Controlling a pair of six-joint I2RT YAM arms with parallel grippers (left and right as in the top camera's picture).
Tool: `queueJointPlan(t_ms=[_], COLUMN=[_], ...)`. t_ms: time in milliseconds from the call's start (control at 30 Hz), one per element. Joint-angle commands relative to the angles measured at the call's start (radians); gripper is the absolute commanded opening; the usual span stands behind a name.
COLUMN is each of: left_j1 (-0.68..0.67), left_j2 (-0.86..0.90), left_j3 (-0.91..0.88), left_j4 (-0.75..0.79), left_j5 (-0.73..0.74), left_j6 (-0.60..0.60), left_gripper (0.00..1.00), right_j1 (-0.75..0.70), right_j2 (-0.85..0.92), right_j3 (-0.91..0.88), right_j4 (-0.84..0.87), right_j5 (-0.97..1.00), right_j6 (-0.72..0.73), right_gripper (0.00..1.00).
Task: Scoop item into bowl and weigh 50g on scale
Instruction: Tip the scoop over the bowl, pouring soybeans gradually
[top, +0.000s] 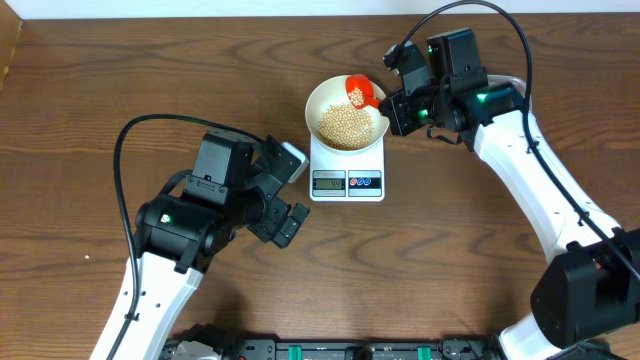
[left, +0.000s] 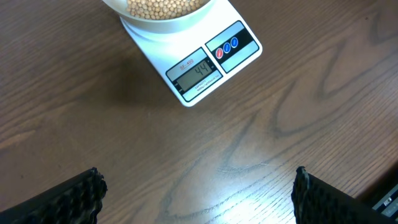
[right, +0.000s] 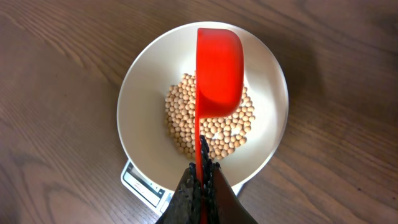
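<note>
The step in hand is the topping-up pour. The round plain white bowl (right: 143, 81) sits on the far part of the small white rectangular digital scale (left: 198, 67), at the middle of the brown wooden bench (left: 93, 112). The scale's display and buttons face the near side. A mound of small tan-beige round beans (right: 211, 124) covers the bowl's floor.

The right hand (right: 203, 177) is clamped fully shut on the thin handle of a red plastic scoop (right: 219, 74). It holds the scoop tipped on its side above the bowl's right far part. The overhead view shows a few beans lying in its cup.

The left hand (left: 199, 194) hangs over the bench just near and left of the scale. Its fingers are spread as wide as they go and it holds nothing.

The display seems to read 44, so the load looks a little short of the target. The next move probably calls for a slow, slight tilt or tap that sheds only a few beans at a time. The pour would need to stop the moment the reading reaches fifty, since one full tip would likely overshoot.
</note>
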Motion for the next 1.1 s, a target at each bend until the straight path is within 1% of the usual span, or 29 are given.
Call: queueJointPlan(t_ms=[0,300,500,767,967,1067], left_j1=[-0.003,-0.003,-0.003,-0.003,-0.003,-0.003], left_j2=[0.005,0.005,0.005,0.005,0.005,0.005], left_j3=[-0.008,-0.008,-0.008,-0.008,-0.008,-0.008], left_j4=[0.0,0.0,0.0,0.0,0.0,0.0], left_j5=[-0.003,-0.002,-0.003,-0.003,-0.003,-0.003], left_j6=[-0.008,-0.009,-0.009,-0.009,-0.009,-0.009], left_gripper=[0.98,0.98,0.98,0.98,0.98,0.98], right_j1=[0.006,0.006,0.013,0.051,0.053,0.055], right_j2=[0.005,0.005,0.005,0.005,0.005,0.005], right_j3=[0.003,0.003,0.003,0.003,0.003,0.003], right_j4=[-0.001,0.0,0.0,-0.001,-0.001,-0.001], right_j5=[0.003,0.004,0.005,0.093,0.098,0.098], right_j6=[-0.015,-0.017,-0.066,-0.087,-0.096,-0.13], right_gripper=[0.01,0.01,0.01,0.01,0.01,0.01])
